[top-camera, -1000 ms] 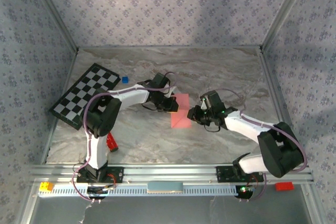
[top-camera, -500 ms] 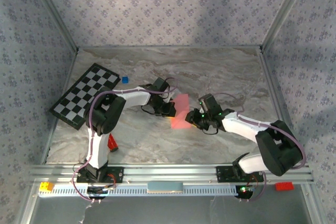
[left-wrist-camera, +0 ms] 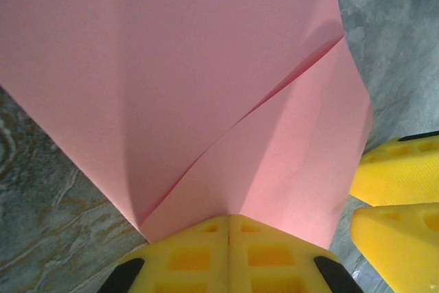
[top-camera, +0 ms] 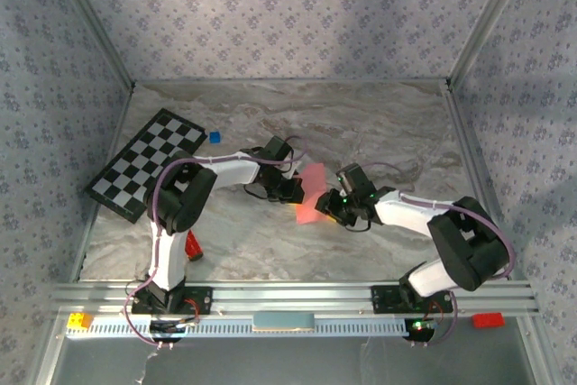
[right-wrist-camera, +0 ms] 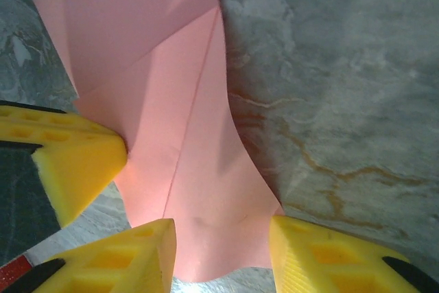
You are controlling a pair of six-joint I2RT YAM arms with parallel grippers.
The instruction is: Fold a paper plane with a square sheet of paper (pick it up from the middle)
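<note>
**Left claw [left-wrist-camera: 230,228] pinches the pink sheet [left-wrist-camera: 171,66] while the right claw [right-wrist-camera: 221,228] stands open around it**

Seen from its own wrist camera, the left claw has its two yellow fingers [left-wrist-camera: 185,259] pressed flat together, with no gap between them. The near edge of the sheet runs into their tips. From that pinch the paper fans away over the grey marble table [left-wrist-camera: 41,197]. One flap lies over the other along a slanting crease.

The right wrist camera shows its own two yellow fingers [right-wrist-camera: 329,259] well apart, one on each side of a narrow end of the sheet [right-wrist-camera: 185,135]. The paper lies in the gap, and I cannot tell whether either finger touches it. A long crease runs up this end of the sheet. One yellow finger of the left claw sits just beside the paper's left edge.

From above, the sheet [top-camera: 311,188] lies a little in front of the middle of the table [top-camera: 388,123], partly lifted and buckled. The left claw [top-camera: 290,189] meets it from the left and the right claw [top-camera: 332,206] from the right. A checkerboard [top-camera: 147,164] lies far off on the left, with a small blue cube [top-camera: 215,136] just beyond its corner. A red bar [top-camera: 192,244] rests by the left arm's base.
</note>
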